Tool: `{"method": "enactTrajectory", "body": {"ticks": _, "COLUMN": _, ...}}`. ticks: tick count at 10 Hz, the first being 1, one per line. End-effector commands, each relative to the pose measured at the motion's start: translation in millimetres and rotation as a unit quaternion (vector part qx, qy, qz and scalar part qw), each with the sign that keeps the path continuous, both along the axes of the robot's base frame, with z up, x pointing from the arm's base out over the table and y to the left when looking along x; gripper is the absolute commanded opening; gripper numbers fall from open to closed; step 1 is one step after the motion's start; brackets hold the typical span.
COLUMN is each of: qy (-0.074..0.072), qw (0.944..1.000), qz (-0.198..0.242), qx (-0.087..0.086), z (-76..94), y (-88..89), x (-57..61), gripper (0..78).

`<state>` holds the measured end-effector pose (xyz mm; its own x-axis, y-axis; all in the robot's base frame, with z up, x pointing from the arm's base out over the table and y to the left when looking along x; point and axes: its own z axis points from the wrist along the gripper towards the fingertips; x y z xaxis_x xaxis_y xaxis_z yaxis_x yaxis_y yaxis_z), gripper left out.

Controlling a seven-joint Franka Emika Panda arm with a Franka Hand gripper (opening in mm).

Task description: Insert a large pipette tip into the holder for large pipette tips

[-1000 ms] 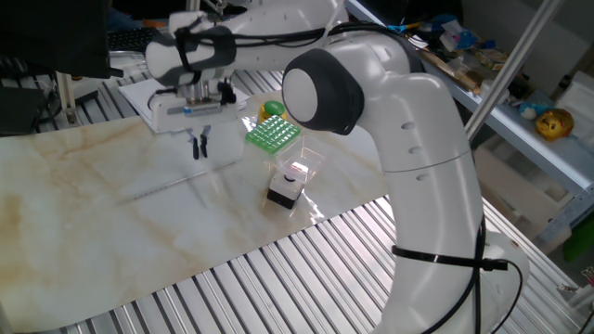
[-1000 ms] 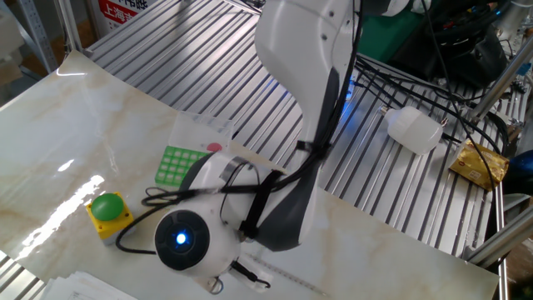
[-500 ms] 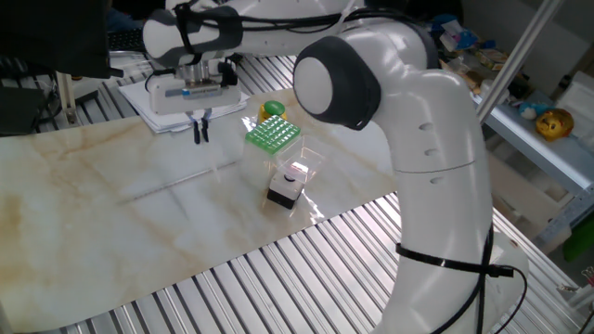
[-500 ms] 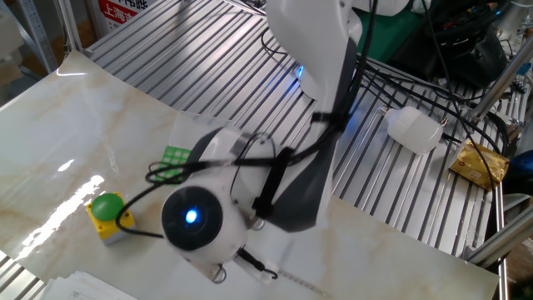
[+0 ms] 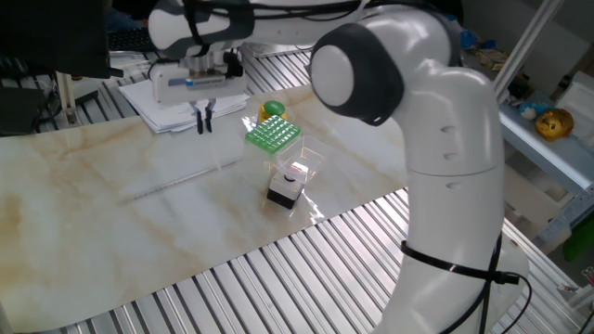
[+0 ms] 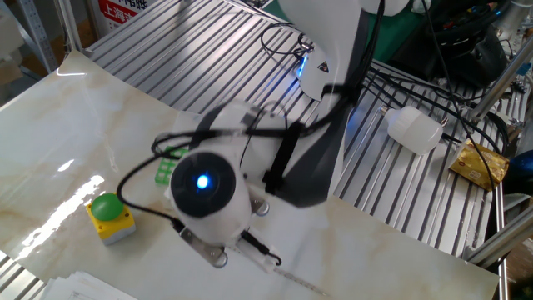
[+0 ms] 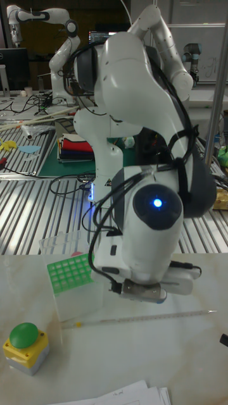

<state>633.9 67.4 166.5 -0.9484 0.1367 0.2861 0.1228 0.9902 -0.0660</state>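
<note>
Tool [image 5: 202, 120] hangs raised over the far part of the bench [image 5: 74, 213], pointing down. Its two dark fingers [image 5: 198, 118] show as a close pair with nothing visible between them; whether they touch cannot be told.

Large pipette tip [image 5: 176, 181] lies flat on the bench, below the tool and towards the near edge in one fixed view, apart from the fingers. The tall fixed view shows it [image 7: 145, 318] as a slim pale line lying crosswise just beneath the wrist housing.

Holder for large pipette tips [image 5: 274, 134] stands beside the tool, on the side towards the arm's base, with its green gridded top facing up. The tip is clear of it. In the other fixed view the wrist covers most of the holder [image 6: 169, 167].

A black-and-white box in a clear case [image 5: 288, 183] sits just beyond the holder from the tool. A green button on a yellow box [image 7: 25, 342] stands near the holder. Sheets of paper [image 5: 158, 113] lie on the side of the tool away from the arm's base.

Bench surface is pale, marble-patterned and glossy, and it rests on ribbed metal slats [image 5: 278, 278]. Cables [image 6: 433, 92] run over the slats behind the arm, and a second white arm [image 7: 38, 16] stands in the background.
</note>
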Motion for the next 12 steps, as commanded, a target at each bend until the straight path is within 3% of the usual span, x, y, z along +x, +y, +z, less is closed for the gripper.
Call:
{"method": "enactTrajectory", "body": {"ticks": 1, "qy": -0.026, "qw": 0.9994, "qz": -0.02, "qx": -0.011, "z": 39.0, "y": -12.0, "x": -2.6, "gripper": 1.2}}
{"method": "enactTrajectory", "body": {"ticks": 6, "qy": -0.049, "qw": 0.9976, "qz": -0.046, "qx": -0.018, "z": 85.0, "y": -34.6, "x": 0.1, "gripper": 1.2}}
{"method": "enactTrajectory", "body": {"ticks": 7, "qy": -0.052, "qw": 0.9973, "qz": -0.048, "qx": -0.018, "z": 88.1, "y": -36.5, "x": -0.1, "gripper": 1.2}}
{"method": "enactTrajectory", "body": {"ticks": 8, "qy": -0.064, "qw": 0.9961, "qz": -0.058, "qx": -0.02, "z": 98.4, "y": -43.5, "x": 0.1, "gripper": 1.2}}
{"method": "enactTrajectory", "body": {"ticks": 12, "qy": -0.086, "qw": 0.9935, "qz": -0.071, "qx": -0.02, "z": 127.2, "y": -67.1, "x": 5.3, "gripper": 1.2}}
